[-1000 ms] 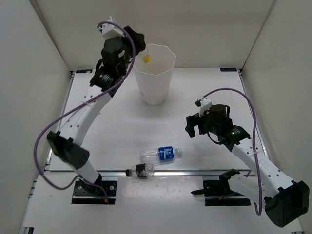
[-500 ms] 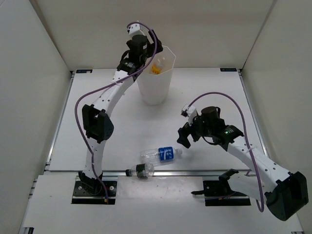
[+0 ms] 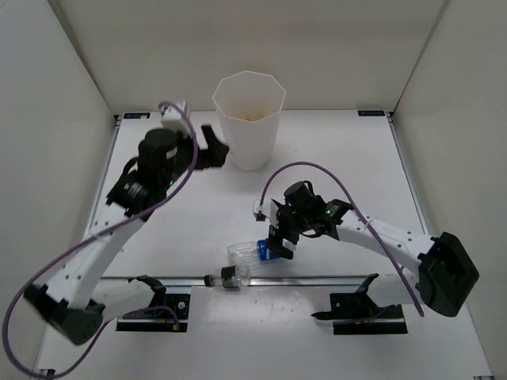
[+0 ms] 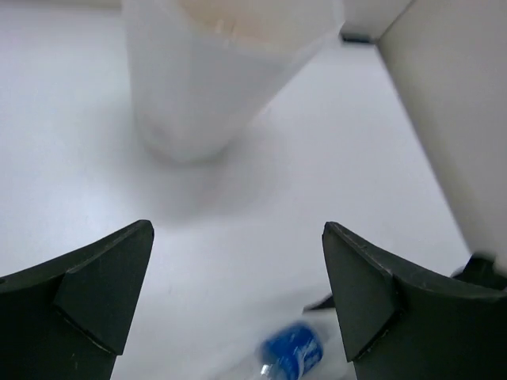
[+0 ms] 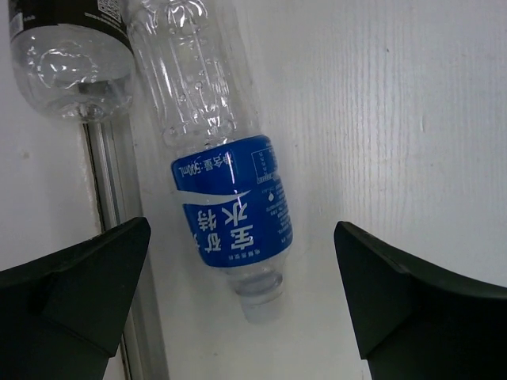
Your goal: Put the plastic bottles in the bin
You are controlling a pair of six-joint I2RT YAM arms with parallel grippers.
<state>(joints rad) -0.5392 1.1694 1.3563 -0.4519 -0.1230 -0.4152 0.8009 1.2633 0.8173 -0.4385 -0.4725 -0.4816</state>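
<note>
Over the blue-label bottle (image 5: 234, 210), the right gripper (image 3: 274, 242) hangs wide open and empty, while the left gripper (image 3: 219, 148), equally spread, holds nothing near the white bin (image 3: 249, 127).

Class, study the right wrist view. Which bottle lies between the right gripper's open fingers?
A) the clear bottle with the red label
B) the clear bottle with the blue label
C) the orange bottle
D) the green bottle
B: the right wrist view shows the clear bottle with the blue label lying on the table, with the right gripper open, one finger on each side and clear of it.
</note>
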